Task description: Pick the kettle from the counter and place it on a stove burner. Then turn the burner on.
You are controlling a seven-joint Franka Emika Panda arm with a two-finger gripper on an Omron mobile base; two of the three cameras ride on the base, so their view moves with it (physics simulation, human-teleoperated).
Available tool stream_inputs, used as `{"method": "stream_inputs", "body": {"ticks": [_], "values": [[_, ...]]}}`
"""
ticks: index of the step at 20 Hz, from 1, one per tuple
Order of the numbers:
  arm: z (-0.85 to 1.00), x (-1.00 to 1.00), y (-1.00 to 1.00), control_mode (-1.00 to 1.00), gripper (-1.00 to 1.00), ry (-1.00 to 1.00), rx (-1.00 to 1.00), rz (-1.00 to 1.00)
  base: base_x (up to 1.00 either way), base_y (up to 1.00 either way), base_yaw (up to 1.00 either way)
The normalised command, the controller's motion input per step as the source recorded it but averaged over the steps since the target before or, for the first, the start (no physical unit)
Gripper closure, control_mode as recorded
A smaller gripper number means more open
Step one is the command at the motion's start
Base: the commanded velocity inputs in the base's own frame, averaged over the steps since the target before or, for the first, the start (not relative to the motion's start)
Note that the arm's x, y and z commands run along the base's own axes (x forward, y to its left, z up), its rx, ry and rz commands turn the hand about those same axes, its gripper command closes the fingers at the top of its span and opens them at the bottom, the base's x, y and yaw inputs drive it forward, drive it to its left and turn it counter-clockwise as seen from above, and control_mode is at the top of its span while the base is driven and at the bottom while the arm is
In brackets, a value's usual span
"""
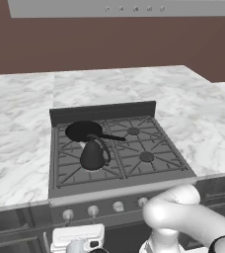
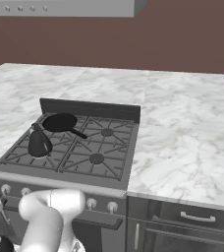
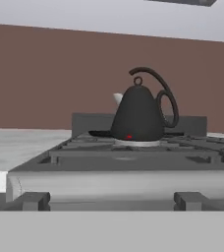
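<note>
The kettle [image 1: 93,154] is sitting upright on the front-left stove burner [image 1: 87,168] of the cooktop, resting on the grate bars, at about 7 o'clock from the centre of the stove in the left base view. Its arched loop handle is rising over the cone body and curving down one side. The frying pan [image 1: 84,130] is lying on the back-left burner at roughly 12 o'clock from the kettle, just behind it, with its long handle pointing toward 3 o'clock across the middle of the grates. The two right-hand burners [image 1: 146,156] are standing bare. The counter [image 1: 20,143] is spreading around the stove on both sides and behind it. A row of round silver knobs [image 1: 93,211] is running along the front panel below the grates. The gripper [image 1: 80,245] is hanging low in front of that panel, at about 6 o'clock from the kettle and well apart from it, facing the stove front; its fingers are standing spread to their widest with nothing between them. In the hand view the kettle [image 3: 139,114] is appearing dead ahead above the stove's front edge, slightly toward 1 o'clock of centre.
</note>
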Motion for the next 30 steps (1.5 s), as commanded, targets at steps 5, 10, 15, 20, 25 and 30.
{"method": "stream_inputs", "body": {"ticks": [5, 10, 15, 20, 25, 30], "values": [[-0.49, 0.16, 0.08, -1.0, -1.0, 0.04, -0.09, 0.03, 0.0, 0.0, 0.0], [-0.13, 0.19, 0.0, -1.0, -1.0, 0.02, -0.01, 0.0, 0.0, 0.0, 0.0], [-0.04, 0.23, 0.0, -1.0, -1.0, 0.0, 0.0, 0.0, 0.0, 0.0, 0.0], [-0.01, 0.19, 0.0, -1.0, -1.0, 0.0, 0.0, 0.0, 0.0, 0.0, 0.0], [-0.02, 0.21, 0.0, -1.0, -1.0, 0.0, 0.0, 0.0, 0.0, 0.0, 0.0], [-0.21, 0.25, 0.0, -1.0, -1.0, 0.0, -0.02, 0.0, 0.0, 0.0, 0.0]]}}
